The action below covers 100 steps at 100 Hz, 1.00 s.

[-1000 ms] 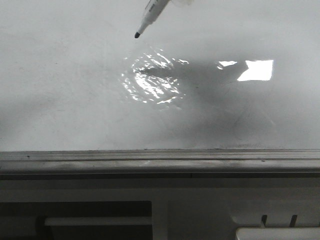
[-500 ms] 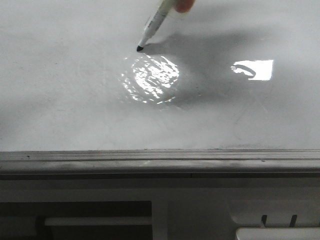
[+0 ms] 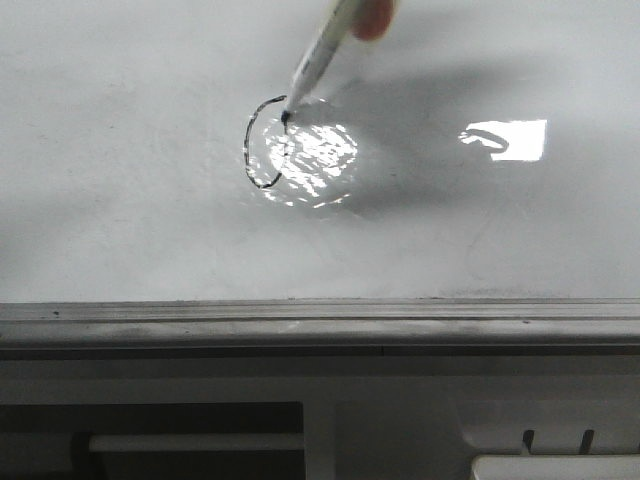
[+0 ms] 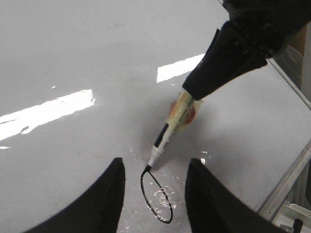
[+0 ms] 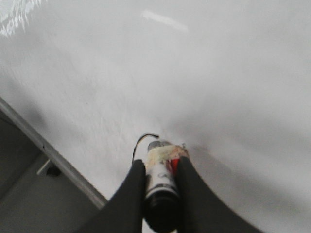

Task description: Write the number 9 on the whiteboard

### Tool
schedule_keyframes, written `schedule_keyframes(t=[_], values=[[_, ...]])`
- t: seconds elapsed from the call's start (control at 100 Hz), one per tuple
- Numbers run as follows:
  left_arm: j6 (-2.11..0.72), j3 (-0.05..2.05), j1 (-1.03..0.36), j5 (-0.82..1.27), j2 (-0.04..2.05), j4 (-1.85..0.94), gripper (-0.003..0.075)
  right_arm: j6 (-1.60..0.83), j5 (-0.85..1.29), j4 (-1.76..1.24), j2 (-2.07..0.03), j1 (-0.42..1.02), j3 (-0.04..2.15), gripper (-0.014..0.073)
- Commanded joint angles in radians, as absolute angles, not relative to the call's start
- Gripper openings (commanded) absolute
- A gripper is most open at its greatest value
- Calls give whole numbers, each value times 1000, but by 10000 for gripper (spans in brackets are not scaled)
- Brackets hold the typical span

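Note:
The whiteboard [image 3: 120, 200] fills the front view, with glare patches. On it is a thin black loop, the rounded part of the number 9 [image 3: 256, 150], also seen in the left wrist view [image 4: 156, 196]. My right gripper [image 5: 160, 167] is shut on a white marker pen [image 3: 318, 55] with tape round its barrel. The pen's black tip [image 3: 286, 118] touches the board at the loop's upper right. My left gripper [image 4: 155, 164] is open and empty, hovering over the board with the loop between its fingers. The right gripper's body is out of the front view.
A grey metal edge rail [image 3: 320, 320] runs along the board's near side, also in the right wrist view [image 5: 53, 158]. Below it is a dark grey ledge with slots [image 3: 200, 430]. A white object [image 3: 555, 467] sits at the bottom right corner.
The marker came down from above the board onto its surface. In the last half second it has drawn a black loop to the left and back to its start.

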<state>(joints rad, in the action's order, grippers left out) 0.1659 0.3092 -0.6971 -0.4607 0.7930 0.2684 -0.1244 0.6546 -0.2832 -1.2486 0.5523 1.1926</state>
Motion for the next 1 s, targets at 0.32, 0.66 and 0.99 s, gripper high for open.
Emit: schedule_keyframes(t=[0.32, 0.66, 0.99], values=[[179, 337, -696, -536, 785, 248, 281, -103, 663, -309, -1233, 561, 1070, -67], [265, 337, -703, -537, 799, 343, 281, -111, 650, -372, -1157, 727, 1117, -69], [313, 337, -837, -540, 924, 488, 281, -111, 632, -388, -1160, 807, 1115, -69]])
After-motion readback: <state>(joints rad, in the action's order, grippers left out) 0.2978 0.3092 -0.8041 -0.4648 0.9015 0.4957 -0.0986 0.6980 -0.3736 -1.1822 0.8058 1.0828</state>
